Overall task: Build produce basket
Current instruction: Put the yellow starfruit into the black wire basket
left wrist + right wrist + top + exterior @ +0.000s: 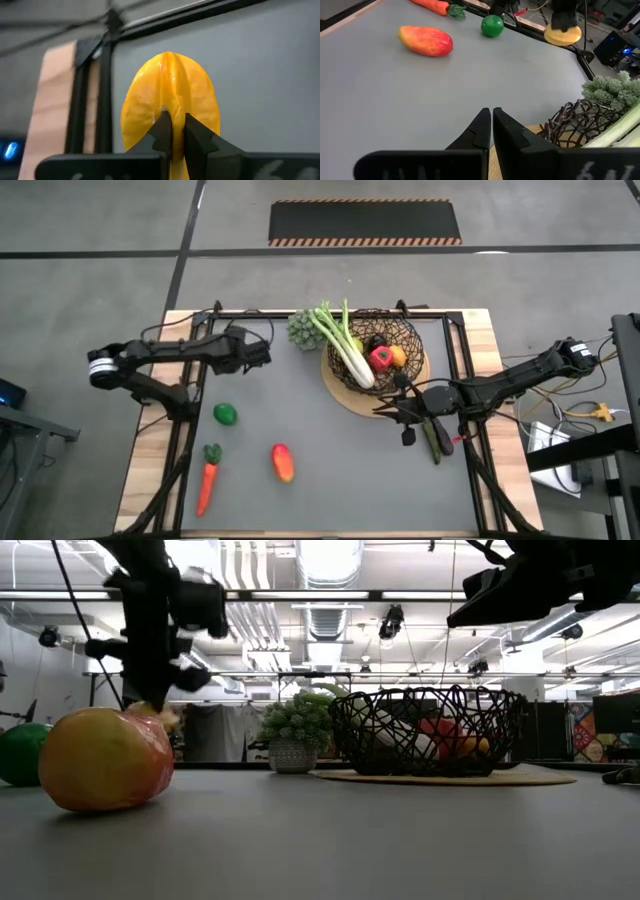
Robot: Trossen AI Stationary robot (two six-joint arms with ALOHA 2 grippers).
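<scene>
In left gripper (173, 131), yellow produce piece (170, 95), seemingly lifted

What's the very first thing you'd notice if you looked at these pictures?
Probably the dark wire basket at the back of the table, already piled with a long leek and red and orange pieces. Next, the left end effector pinching a flat yellow piece, lifted above the grey table. A red-orange mango, a green ball and a carrot lie loose nearer the front.
</scene>
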